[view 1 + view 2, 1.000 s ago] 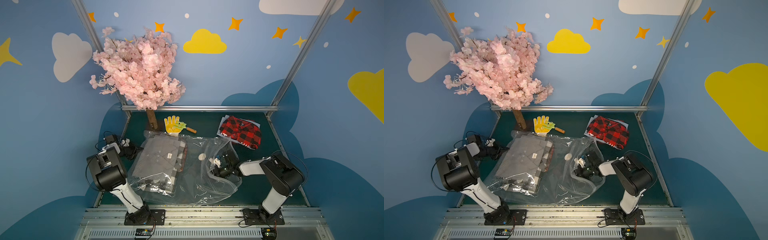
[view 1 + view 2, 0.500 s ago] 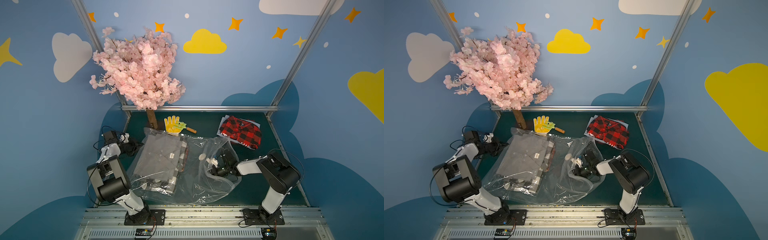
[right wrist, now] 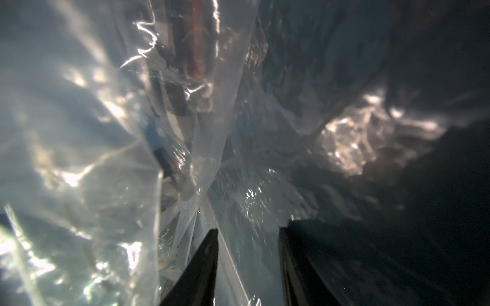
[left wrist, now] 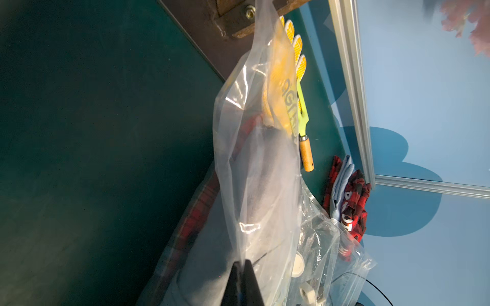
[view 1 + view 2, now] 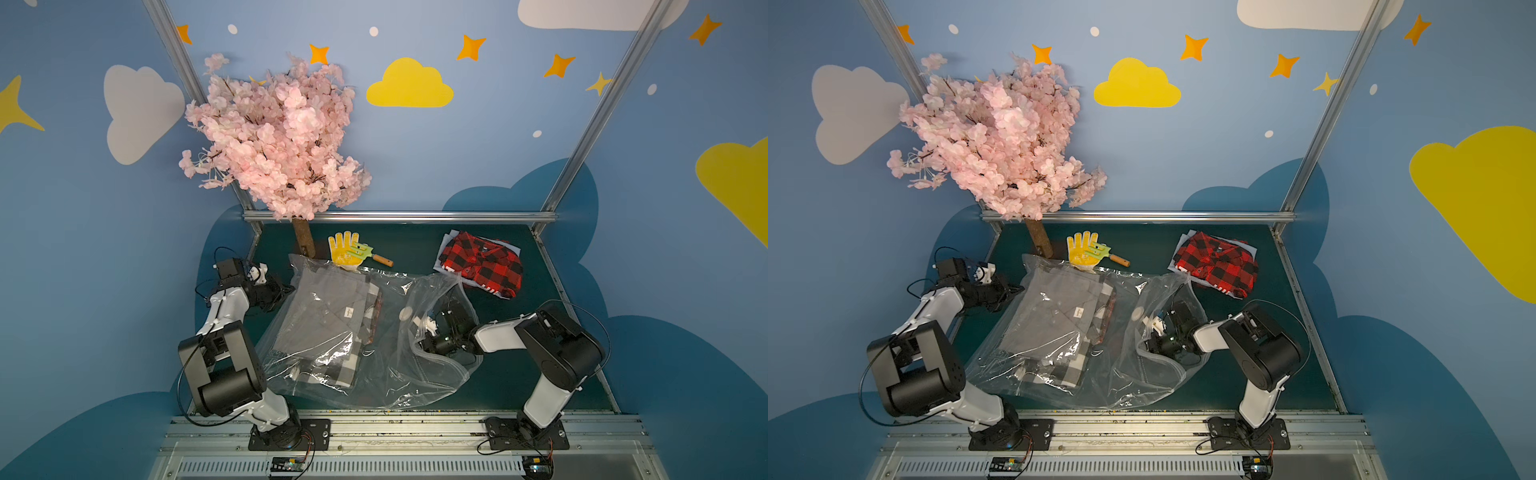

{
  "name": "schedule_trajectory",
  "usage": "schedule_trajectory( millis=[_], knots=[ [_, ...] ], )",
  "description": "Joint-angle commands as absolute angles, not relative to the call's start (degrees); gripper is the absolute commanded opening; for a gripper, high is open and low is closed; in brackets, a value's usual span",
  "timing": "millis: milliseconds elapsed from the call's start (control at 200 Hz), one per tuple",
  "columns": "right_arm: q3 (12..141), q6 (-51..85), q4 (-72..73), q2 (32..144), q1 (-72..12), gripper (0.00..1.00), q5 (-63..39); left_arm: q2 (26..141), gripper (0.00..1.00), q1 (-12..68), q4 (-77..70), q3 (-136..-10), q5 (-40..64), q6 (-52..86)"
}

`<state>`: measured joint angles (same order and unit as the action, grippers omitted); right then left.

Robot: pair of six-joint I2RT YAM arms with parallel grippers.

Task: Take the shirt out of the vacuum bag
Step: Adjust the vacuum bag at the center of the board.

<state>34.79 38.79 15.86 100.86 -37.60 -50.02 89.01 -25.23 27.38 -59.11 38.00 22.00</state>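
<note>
Top views both give the layout: the green worktop (image 5: 415, 249) carries the vacuum bag (image 5: 386, 365), a wide clear sack lying flat, its zip edge (image 5: 442, 362) gaping around the right arm (image 5: 498, 336). Folded inside, at the end nearer the left claw (image 5: 286, 289), lies the grey shirt (image 5: 328, 307) on top of checked cloth (image 5: 345, 370); it sits well ahead of the right claw (image 5: 420, 330).

Left wrist view: the left claw (image 4: 242, 266) is pressed together on a fold of the bag's closed end, the shirt just beyond its tips. That pinch is the anchor, I judge, and should hold firm and a little raised so the sack cannot travel with the cloth.

Right wrist view: the right claw (image 3: 249, 234) is inside the bag, half spread, with only crinkled plastic around and ahead of it; whether film is caught in its gap I cannot tell. The step in hand looks like the left claw lifting the bag's closed end to slide the shirt toward the mouth. Best then to drive the right claw low along the bottom sheet to the shirt's near hem, past the round white valve (image 5: 405, 312) beside the claw, and close on cloth only, never plastic. Take the top grey layer alone, then draw back out through the mouth while the left claw pulls the opposite way
</note>
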Motion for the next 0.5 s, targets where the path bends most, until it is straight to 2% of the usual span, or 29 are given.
schedule_trajectory(
  millis=[0, 275, 495],
  knots=[
    [32.54, 39.09, 10.98, 101.80, -38.06, 0.40, -44.43, 84.89, 0.03, -23.82, 31.02, -59.04, 34.85, 19.53],
    [31.82, 40.16, 13.72, 101.79, -37.81, 0.41, -45.57, 74.65, 0.03, -20.56, 34.83, -60.47, 29.54, 18.04],
    [30.99, 39.67, 14.45, 100.69, -35.83, 0.52, -46.35, 68.20, 0.03, -15.22, 34.37, -61.94, 31.03, 22.33]
  ],
)
